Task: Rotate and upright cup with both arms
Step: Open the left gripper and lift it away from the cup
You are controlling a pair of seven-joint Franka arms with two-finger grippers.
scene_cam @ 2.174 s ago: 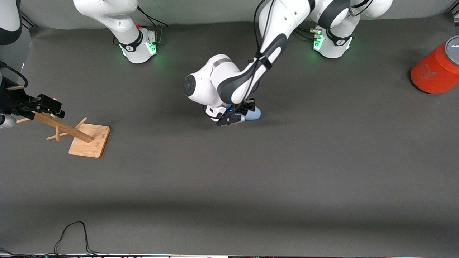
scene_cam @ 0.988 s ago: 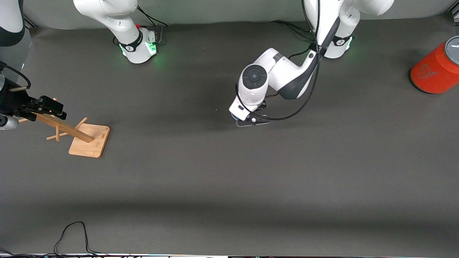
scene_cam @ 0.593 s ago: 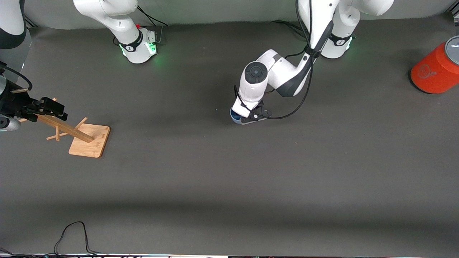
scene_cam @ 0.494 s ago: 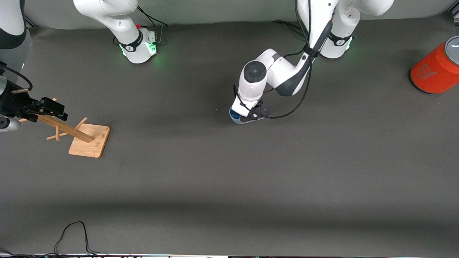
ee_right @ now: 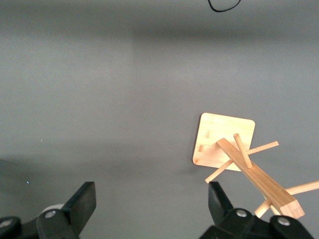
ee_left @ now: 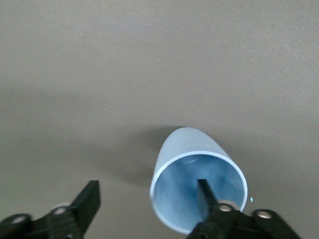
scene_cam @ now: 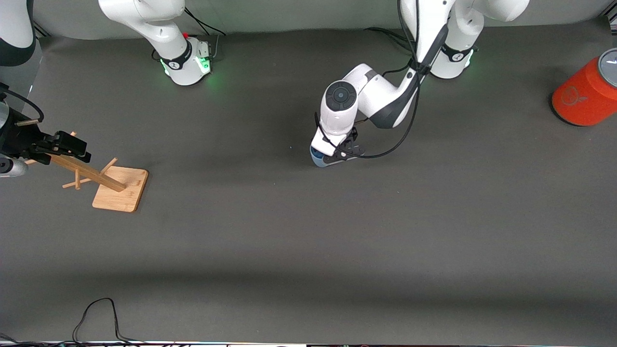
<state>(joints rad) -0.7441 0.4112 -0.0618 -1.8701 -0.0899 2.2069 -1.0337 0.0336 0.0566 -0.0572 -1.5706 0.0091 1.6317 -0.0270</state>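
**Letting go of the upright cup cleanly**

The right gripper (scene_cam: 72, 144) waited with fingers spread above the wooden rack (scene_cam: 103, 178). Mid-table, the cup (scene_cam: 318, 158) stood mouth-up; the left gripper (scene_cam: 337, 153) was open, one finger inside the rim. A straight-up withdrawal would probably avoid tipping it.

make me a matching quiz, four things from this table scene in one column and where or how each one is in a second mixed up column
Things:
1. cup
2. orange can
3. wooden rack
4. left gripper

Places or states:
A. open, one finger inside the cup
B. at the left arm's end of the table
C. under the right gripper, toward the right arm's end
D. pale blue, mouth up, mid-table

Pairs: 1-D, 2-B, 3-C, 4-A
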